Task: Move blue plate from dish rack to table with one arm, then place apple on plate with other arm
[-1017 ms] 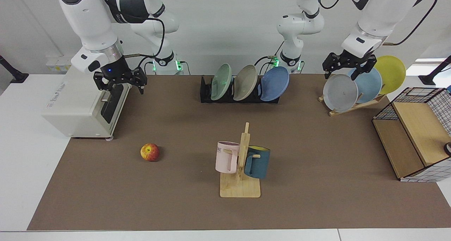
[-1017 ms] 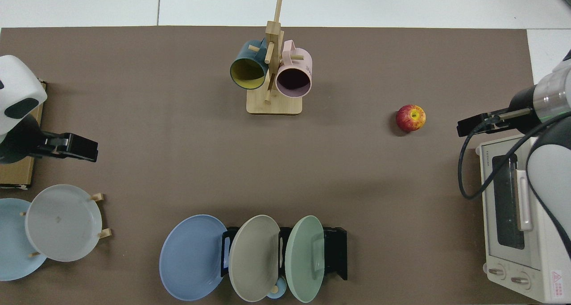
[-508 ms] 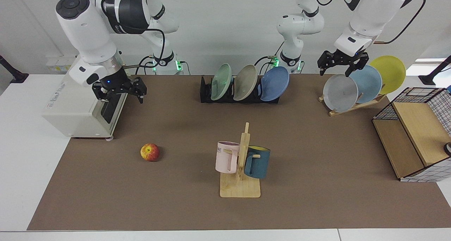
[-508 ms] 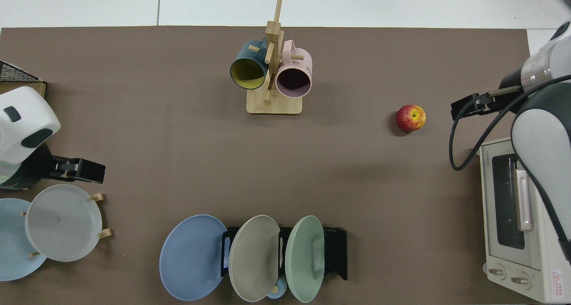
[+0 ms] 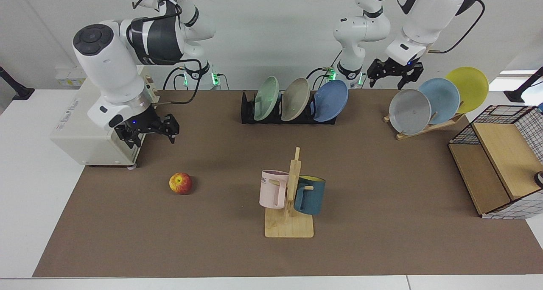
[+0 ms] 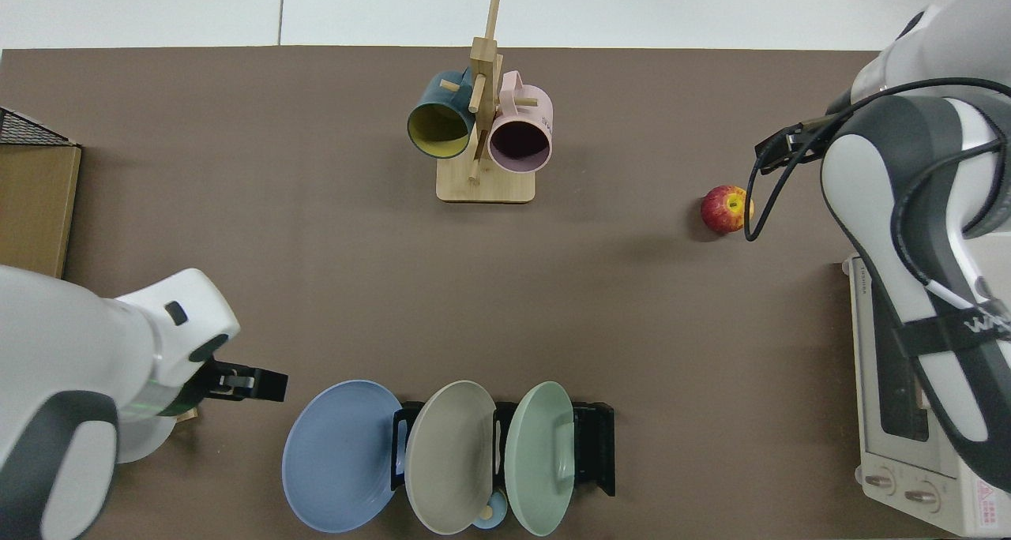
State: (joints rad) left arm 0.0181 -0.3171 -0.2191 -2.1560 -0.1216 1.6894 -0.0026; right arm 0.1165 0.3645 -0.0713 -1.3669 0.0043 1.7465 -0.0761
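The blue plate [image 5: 331, 95] [image 6: 340, 455] stands on edge in the end slot of the black dish rack [image 5: 248, 112] [image 6: 596, 449], on the side nearest my left arm. My left gripper [image 5: 387, 81] [image 6: 261, 384] hangs open and empty in the air, a short way beside the blue plate and apart from it. The apple [image 5: 180, 183] [image 6: 727, 208] lies on the brown table [image 5: 382, 205]. My right gripper [image 5: 150, 138] is open and empty, in front of the toaster oven and above and behind the apple; in the top view the arm hides most of it.
A green plate [image 5: 266, 98] and a beige plate [image 5: 295, 99] share the black rack. A wooden rack [image 5: 424, 129] holds grey, pale blue and yellow plates. A mug stand [image 5: 290, 205] with two mugs, a toaster oven [image 5: 91, 129] and a wire-and-wood crate [image 5: 500, 163] also stand on the table.
My left gripper has left the wooden rack's plates and moved toward the black dish rack. My right gripper has come down and forward toward the apple. No object has moved.
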